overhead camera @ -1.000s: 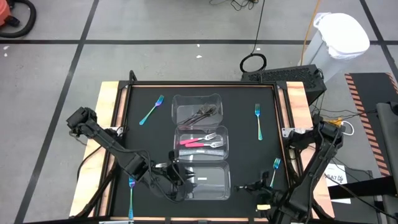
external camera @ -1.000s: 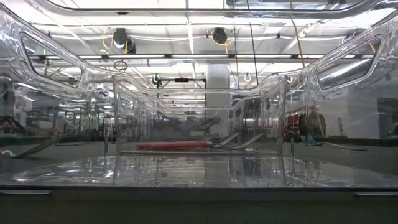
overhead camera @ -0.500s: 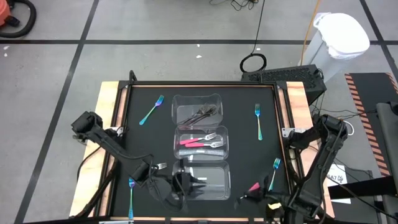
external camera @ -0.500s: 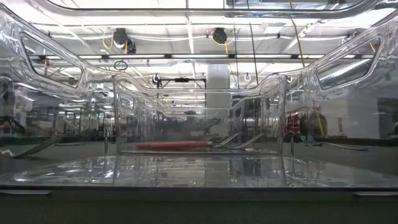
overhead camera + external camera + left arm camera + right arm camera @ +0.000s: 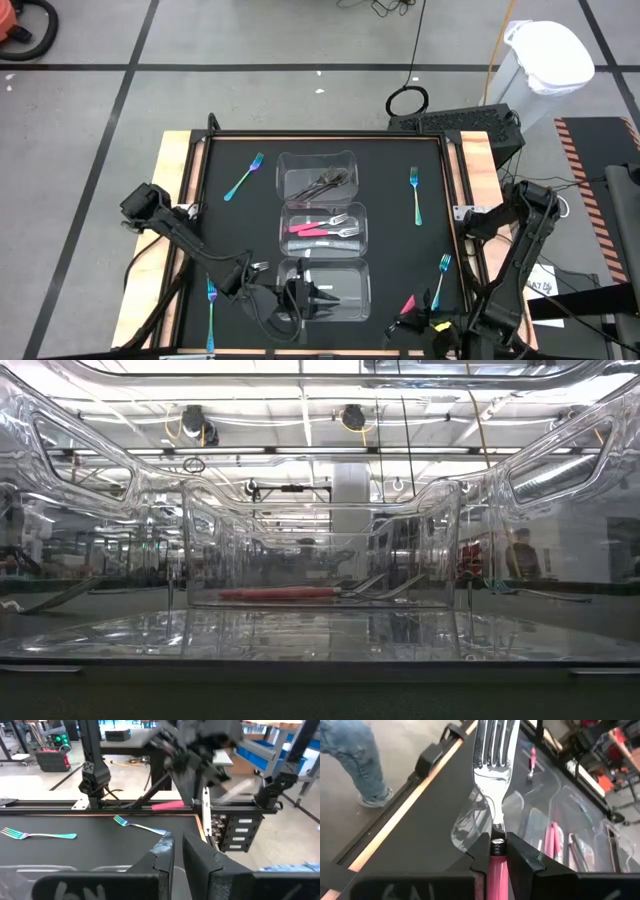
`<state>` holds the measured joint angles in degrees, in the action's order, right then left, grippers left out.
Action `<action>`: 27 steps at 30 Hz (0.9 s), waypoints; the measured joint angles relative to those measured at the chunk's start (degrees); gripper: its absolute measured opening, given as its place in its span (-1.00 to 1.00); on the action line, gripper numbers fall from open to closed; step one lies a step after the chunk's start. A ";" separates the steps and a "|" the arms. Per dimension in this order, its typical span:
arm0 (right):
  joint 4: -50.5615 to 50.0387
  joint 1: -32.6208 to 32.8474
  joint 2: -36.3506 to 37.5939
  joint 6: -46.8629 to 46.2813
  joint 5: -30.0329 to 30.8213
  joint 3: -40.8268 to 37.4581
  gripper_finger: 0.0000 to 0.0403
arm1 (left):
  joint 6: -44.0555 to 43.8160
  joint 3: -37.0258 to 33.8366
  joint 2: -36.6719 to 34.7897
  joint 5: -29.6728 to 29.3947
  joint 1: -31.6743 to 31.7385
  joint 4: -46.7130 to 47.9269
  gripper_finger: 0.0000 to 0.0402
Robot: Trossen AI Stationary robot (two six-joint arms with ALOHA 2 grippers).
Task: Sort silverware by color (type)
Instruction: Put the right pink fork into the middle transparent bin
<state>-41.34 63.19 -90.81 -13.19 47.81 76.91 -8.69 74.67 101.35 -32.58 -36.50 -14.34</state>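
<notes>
So the right gripper (image 5: 494, 851) has its fingers clamped on a pink-handled fork with silver tines (image 5: 492, 780), tines sticking out forward past the tips. From above that fork (image 5: 407, 302) sits lifted near the front right of the black worktop (image 5: 240, 225), just beside a teal-handled fork (image 5: 440, 278) lying by the right edge.

The left gripper (image 5: 318, 297) hangs over the nearest clear rectangular plastic container (image 5: 352, 311), fingers nearly together with only a thin gap and nothing between them.

The middle clear container (image 5: 360, 243) has two pink forks (image 5: 318, 228) in it, and the far clear container (image 5: 283, 175) holds dark grey metal forks (image 5: 326, 181). Loose teal ones: one at the far left (image 5: 243, 177), one far right (image 5: 416, 194), and one on the front left edge (image 5: 211, 316).

A person in jeans (image 5: 359, 757) stands beyond the worktop.
</notes>
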 joint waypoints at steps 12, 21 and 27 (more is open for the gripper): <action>15.79 1.67 21.52 12.53 -4.18 -20.81 -0.82 | -0.04 0.00 -0.05 -3.21 -0.44 -1.77 -0.81; 32.01 -1.80 39.82 27.30 -17.52 -35.43 -0.82 | -1.60 0.00 -0.05 -5.28 1.90 -1.91 -0.81; 32.52 -2.76 45.33 30.97 -18.12 -37.63 -0.82 | -3.06 0.00 1.70 -5.78 4.63 -4.04 -0.81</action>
<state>-8.82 60.44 -45.48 17.78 29.69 39.28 -11.75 74.67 103.05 -38.36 -31.87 -18.38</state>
